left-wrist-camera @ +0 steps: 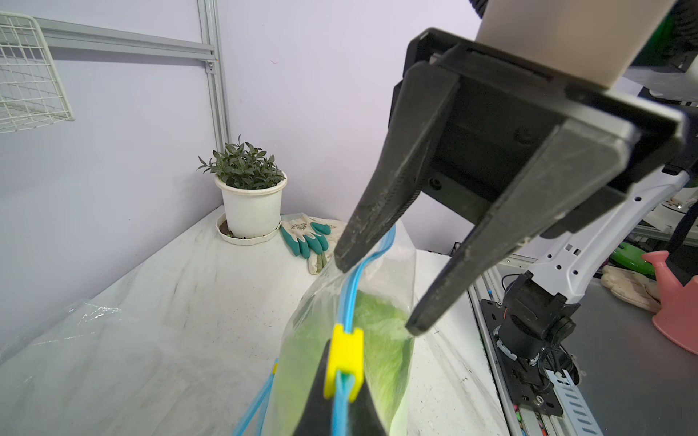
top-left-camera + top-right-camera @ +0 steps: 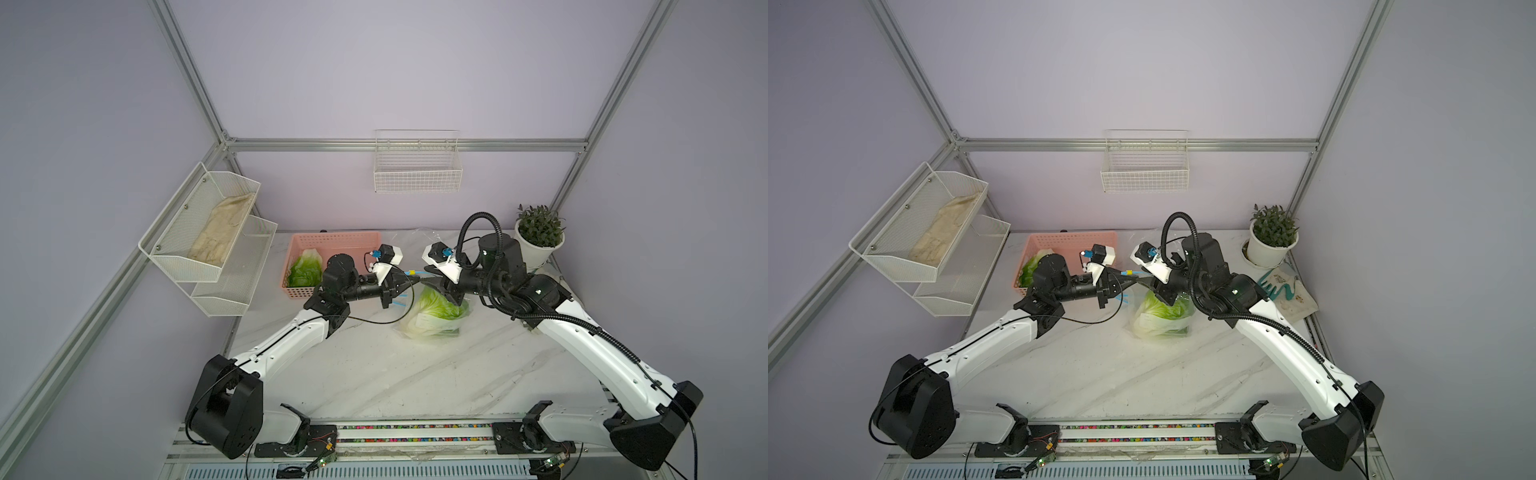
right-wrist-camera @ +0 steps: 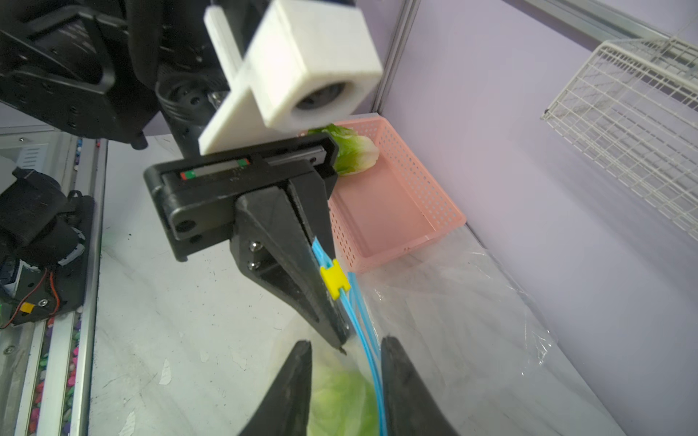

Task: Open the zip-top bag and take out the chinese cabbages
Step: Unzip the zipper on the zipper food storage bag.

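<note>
Zip-top bag (image 2: 415, 328): clear plastic, standing near the middle of the marble-patterned worktop (image 2: 374, 374), with its blue zip track (image 1: 351, 298) raised between the two arms. A yellow slider (image 1: 343, 368) sits on the track.

Chinese cabbages: green leaves and white stem ends (image 2: 440, 309) show through the bag wall in both top views. How many lie inside cannot be told. One further head (image 2: 305, 270) lies in the pink basket (image 2: 336, 240) at the back left of the worktop. The right wrist view shows it (image 3: 355, 151) against the basket's end wall.

Left tool (image 3: 338, 339): clenched on the blue track just beside the slider, fingers pressed together. The right wrist view shows this plainly. The left wrist view gives only parts of its dark fingers on either side of the strip.

Right tool (image 1: 381, 294): released, jaws parted. In the left wrist view one fingertip (image 1: 347, 253) touches the track and the other stands apart from it. The top views show only that the two tools meet above the bag.

Other items:
- Potted plant (image 1: 249, 188) at the back right corner.
- Teal-and-white gloves (image 1: 306, 236) just beside the plant, also seen in a top view (image 2: 1283, 291).
- Loose clear plastic sheet (image 3: 472, 302) behind the bag.
- Pink watering can (image 1: 676, 302), off the worktop and seen from the left wrist alone.
</note>
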`<state>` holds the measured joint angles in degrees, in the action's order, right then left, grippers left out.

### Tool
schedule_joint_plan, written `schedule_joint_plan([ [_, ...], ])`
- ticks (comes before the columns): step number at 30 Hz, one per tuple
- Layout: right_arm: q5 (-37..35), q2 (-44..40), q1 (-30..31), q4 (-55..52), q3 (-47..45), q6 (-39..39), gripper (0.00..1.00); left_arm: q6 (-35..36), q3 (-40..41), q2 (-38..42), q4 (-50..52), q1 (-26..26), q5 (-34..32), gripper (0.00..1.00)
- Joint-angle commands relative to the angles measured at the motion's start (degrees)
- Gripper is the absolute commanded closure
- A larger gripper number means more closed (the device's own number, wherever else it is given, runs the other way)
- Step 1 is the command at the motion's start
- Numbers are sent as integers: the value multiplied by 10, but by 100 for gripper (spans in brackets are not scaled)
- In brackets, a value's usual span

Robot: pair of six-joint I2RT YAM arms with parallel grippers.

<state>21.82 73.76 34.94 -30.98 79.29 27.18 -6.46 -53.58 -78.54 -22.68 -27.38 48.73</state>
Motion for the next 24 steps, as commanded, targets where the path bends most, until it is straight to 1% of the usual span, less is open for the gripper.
schedule_joint_plan([
  [1,43,21,0,14,29,21,65,-7,-35,6,-13,4,13,100],
  [4,59,43,0,3,49,29,66,-7,-34,5,-14,5,15,100],
  [8,77,74,1,-10,70,36,70,-7,-34,6,-15,6,16,100],
  [11,81,86,1,-19,79,38,71,-8,-34,5,-16,7,18,100],
  [13,85,93,1,-24,83,39,76,-9,-34,5,-16,7,19,100],
  [15,83,94,1,-27,83,37,87,-9,-33,5,-17,7,19,100],
  [19,71,83,1,-23,75,34,100,-9,-30,6,-17,8,18,100],
  [24,56,66,1,-15,61,28,100,-14,-26,6,-27,12,15,100],
])
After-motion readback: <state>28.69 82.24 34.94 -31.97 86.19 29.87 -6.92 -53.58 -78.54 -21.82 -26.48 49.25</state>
